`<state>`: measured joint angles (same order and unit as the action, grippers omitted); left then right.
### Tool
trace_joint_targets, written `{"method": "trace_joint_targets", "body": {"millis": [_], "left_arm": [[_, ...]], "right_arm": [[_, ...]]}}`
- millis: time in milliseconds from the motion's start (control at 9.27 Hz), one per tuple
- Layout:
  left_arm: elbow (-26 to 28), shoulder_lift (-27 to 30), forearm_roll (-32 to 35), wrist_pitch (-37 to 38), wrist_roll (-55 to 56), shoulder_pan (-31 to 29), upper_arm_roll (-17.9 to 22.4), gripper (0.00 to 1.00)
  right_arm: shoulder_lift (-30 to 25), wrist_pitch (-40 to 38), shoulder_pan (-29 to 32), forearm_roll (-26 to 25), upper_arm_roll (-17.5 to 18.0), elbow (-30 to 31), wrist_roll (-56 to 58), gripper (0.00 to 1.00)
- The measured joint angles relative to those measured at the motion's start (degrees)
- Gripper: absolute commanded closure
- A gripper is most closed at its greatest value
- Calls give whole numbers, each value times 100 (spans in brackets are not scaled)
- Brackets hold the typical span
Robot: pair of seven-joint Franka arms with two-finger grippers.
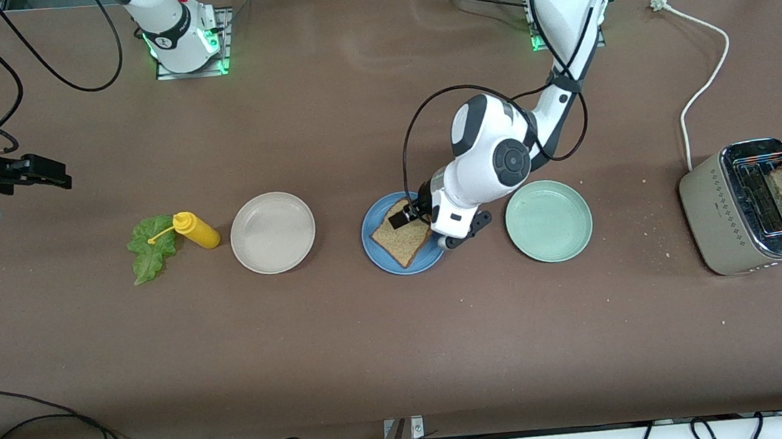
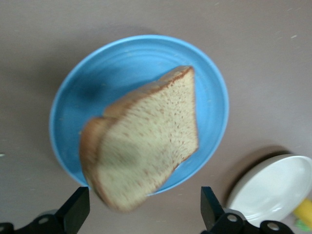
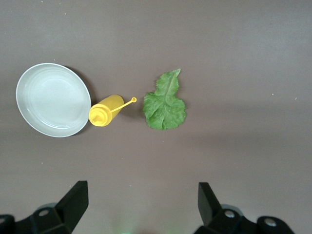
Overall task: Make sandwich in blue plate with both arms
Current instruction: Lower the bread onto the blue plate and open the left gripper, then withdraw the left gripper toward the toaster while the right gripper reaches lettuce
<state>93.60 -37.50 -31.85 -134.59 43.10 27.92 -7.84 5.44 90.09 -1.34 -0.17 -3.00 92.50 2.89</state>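
Over the round blue plate [image 1: 381,248], the left hand [image 2: 141,212] spreads above a square speckled bread slice [image 2: 146,141].

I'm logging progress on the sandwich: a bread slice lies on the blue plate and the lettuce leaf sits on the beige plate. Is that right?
Not quite. The bread slice does lie on the blue plate, but the lettuce leaf lies on the bare table, beside the yellow squeeze bottle, toward the right arm's end from the beige plate. The front view and the right wrist view both show this.

High front overview – two downward wrist views, beige plate [image 1: 272,232] shared
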Motion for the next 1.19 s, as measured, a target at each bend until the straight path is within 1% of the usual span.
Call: {"method": "trace_joint_targets", "body": {"millis": [108, 324, 432, 540, 755, 971, 1187], "left_arm": [[-12, 2, 262, 303, 11, -7, 26, 0], [-39, 10, 429, 723, 11, -48, 55, 0], [-80, 34, 520, 1032, 11, -110, 77, 0], [-147, 106, 751, 1442, 10, -240, 93, 0], [-231, 482, 1306, 2303, 10, -667, 104, 0], [-243, 906, 1870, 2788, 21, -1044, 120, 0], [-244, 1353, 2365, 3119, 23, -1583, 135, 0]], "right_arm": [[0, 0, 0, 0, 0, 0, 0, 0], [0, 0, 0, 0, 0, 0, 0, 0], [0, 0, 0, 0, 0, 0, 0, 0], [0, 0, 0, 0, 0, 0, 0, 0], [51, 3, 13, 0, -3, 3, 4, 0], [284, 166, 145, -2, -27, 9, 18, 0], [622, 515, 213, -3, -31, 39, 164, 0]]}}
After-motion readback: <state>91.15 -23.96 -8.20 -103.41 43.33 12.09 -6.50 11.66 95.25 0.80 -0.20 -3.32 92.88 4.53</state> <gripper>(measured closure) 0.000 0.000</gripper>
